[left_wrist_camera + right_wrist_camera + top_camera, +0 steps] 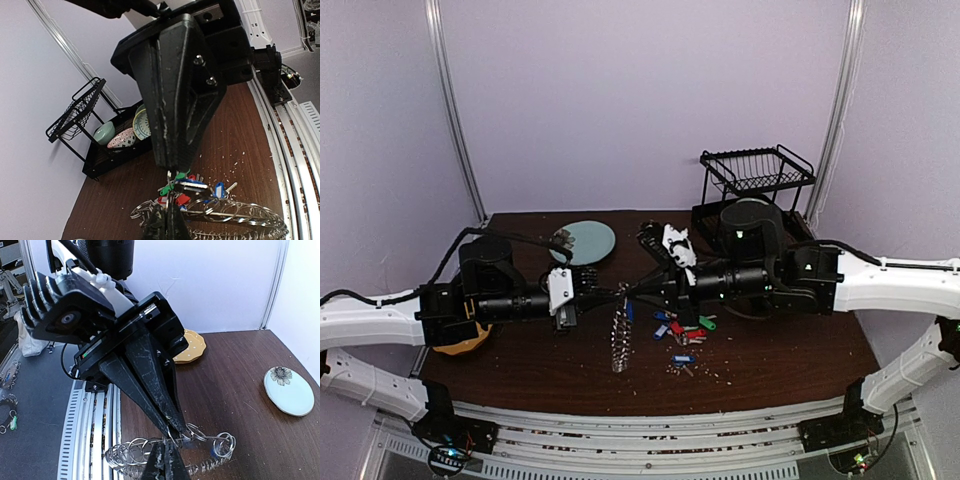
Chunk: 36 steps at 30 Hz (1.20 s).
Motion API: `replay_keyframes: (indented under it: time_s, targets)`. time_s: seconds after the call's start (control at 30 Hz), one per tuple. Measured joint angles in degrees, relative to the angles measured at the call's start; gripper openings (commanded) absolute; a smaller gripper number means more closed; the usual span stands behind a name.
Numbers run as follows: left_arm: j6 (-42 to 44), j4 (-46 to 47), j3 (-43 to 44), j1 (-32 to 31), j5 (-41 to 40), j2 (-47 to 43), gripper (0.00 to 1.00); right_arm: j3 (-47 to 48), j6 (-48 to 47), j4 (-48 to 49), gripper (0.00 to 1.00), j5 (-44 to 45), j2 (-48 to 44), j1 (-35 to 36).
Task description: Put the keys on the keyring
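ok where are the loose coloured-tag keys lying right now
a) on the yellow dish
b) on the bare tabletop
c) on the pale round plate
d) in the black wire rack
b: the top view shows the keys scattered on the brown table, just right of the hanging keyring.
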Motion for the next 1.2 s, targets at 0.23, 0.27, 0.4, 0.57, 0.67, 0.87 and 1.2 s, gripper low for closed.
replay_keyframes:
  time_s: [0.23, 0.27, 0.4, 0.57, 0.67, 0.87, 1.2]
  targets:
    - [0.0, 0.0, 0.0, 0.0, 0.13, 0.0, 0.0, 0.0, -0.07, 0.55, 0.0, 0.9, 0.98, 0.0]
    - [-0.02, 0.0, 0.0, 0.0, 0.11, 0.0, 0.0, 0.0, -0.09, 0.5, 0.0, 1.14, 1.14, 0.0]
    - [-0.02, -0.04, 0.0, 0.02, 0.11, 0.0, 0.0, 0.0, -0.04, 0.48, 0.0, 2.25, 1.29, 0.0]
    - [0.0, -0.04, 0.0, 0.02, 0.15, 0.0, 0.0, 0.0, 0.04, 0.48, 0.0, 2.89, 1.29, 0.07]
    - [0.07, -0.04, -0.02, 0.02, 0.74, -0.11, 0.0, 0.0, 0.09, 0.44, 0.0, 3.04, 1.31, 0.07]
    - [0.5, 0.52, -1.86, 0.09, 3.63, -2.51, 0.0, -0.7, 0.57, 0.74, 0.0, 0.28, 1.29, -0.39]
    - [1.57, 3.56, -4.44, 0.07, 7.87, -4.39, 0.0, -1.51, 1.51, 1.79, 0.0, -5.88, 1.36, -1.09]
